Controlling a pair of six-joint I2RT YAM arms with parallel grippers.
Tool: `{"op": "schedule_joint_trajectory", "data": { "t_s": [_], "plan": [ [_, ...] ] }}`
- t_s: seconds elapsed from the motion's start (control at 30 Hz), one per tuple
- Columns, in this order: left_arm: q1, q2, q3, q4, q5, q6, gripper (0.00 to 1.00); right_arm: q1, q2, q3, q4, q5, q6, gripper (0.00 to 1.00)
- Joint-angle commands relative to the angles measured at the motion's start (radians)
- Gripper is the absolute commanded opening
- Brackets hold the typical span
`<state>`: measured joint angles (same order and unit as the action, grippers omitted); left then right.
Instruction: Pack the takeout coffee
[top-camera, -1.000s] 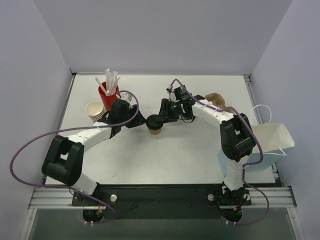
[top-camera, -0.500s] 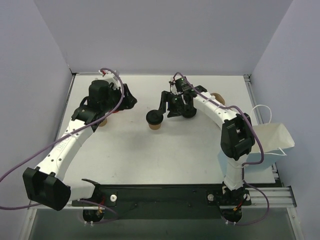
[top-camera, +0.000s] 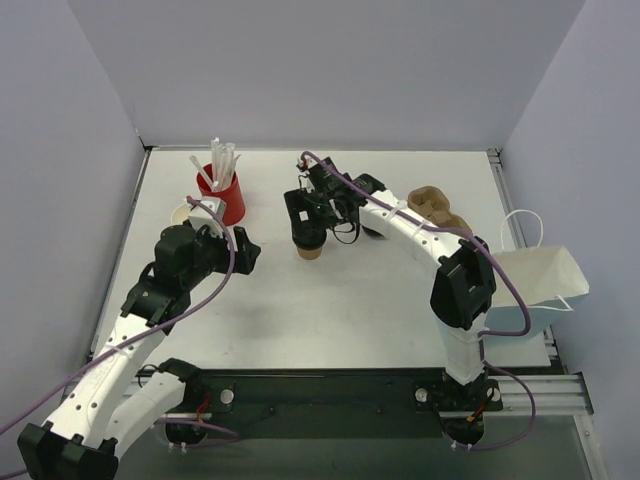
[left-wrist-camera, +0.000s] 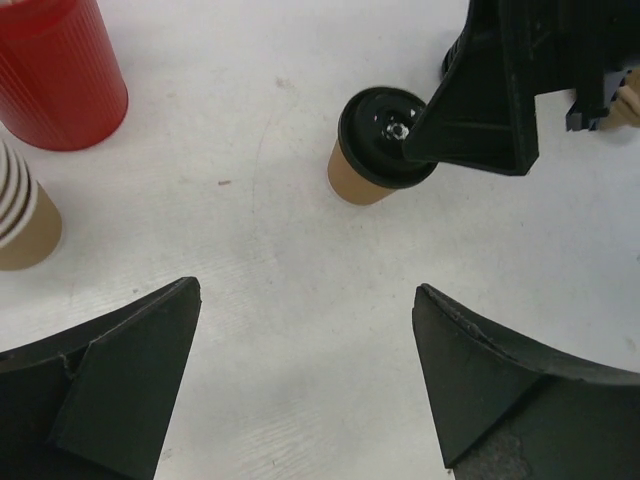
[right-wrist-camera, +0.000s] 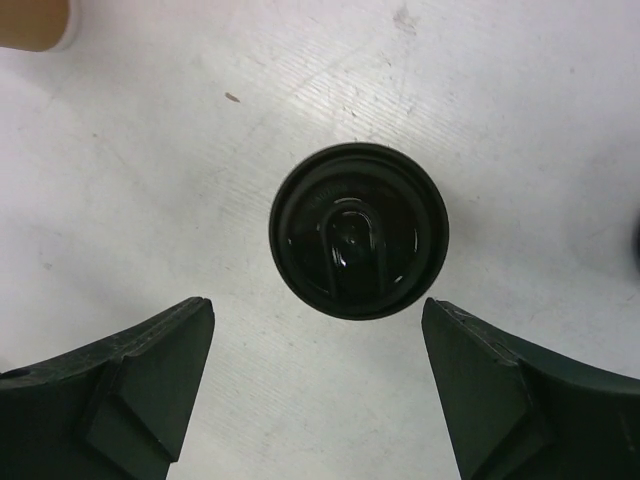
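Note:
The takeout coffee (top-camera: 311, 250), a tan paper cup with a black lid, stands upright mid-table. My right gripper (top-camera: 308, 222) hovers directly above it, open. In the right wrist view the lid (right-wrist-camera: 358, 230) sits just ahead of the right gripper (right-wrist-camera: 318, 310), between the spread fingers and untouched. My left gripper (top-camera: 245, 250) is high above the table left of the cup, open and empty. The left wrist view has the coffee (left-wrist-camera: 358, 183) ahead of the left gripper (left-wrist-camera: 305, 300), with a right-arm finger (left-wrist-camera: 490, 90) over its lid.
A red cup with straws (top-camera: 220, 190) and a stack of cream cups (top-camera: 183, 214) stand back left, near the left arm. A brown cup carrier (top-camera: 435, 205) lies back right. A light blue paper bag (top-camera: 545, 280) stands open at the right table edge.
Both grippers have opened wide. The left arm swung up to the back left and stayed raised. The right gripper rose above the lid.

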<state>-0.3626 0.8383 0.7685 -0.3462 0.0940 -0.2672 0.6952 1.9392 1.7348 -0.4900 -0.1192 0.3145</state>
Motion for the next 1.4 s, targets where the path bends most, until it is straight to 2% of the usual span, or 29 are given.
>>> {"op": "schedule_joint_trajectory", "data": {
  "t_s": [0.0, 0.47, 0.63, 0.9, 1.37],
  "plan": [
    [-0.025, -0.062, 0.014, 0.102, -0.086, 0.039, 0.97, 0.009, 0.023, 0.081, -0.044, 0.063, -0.084, 0.89],
    [-0.047, -0.157, -0.006, 0.098, -0.187, 0.074, 0.97, 0.052, 0.115, 0.141, -0.047, 0.110, -0.135, 0.87],
    [-0.049, -0.191, -0.014, 0.099, -0.237, 0.077, 0.97, 0.056, 0.139, 0.141, -0.047, 0.089, -0.124, 0.78],
    [-0.049, -0.194, -0.015, 0.096, -0.261, 0.077, 0.97, 0.063, 0.150, 0.132, -0.068, 0.156, -0.100, 0.65],
    [-0.049, -0.188, -0.017, 0.096, -0.267, 0.072, 0.97, 0.010, 0.052, -0.024, -0.113, 0.191, -0.029, 0.63]
  ]
}}
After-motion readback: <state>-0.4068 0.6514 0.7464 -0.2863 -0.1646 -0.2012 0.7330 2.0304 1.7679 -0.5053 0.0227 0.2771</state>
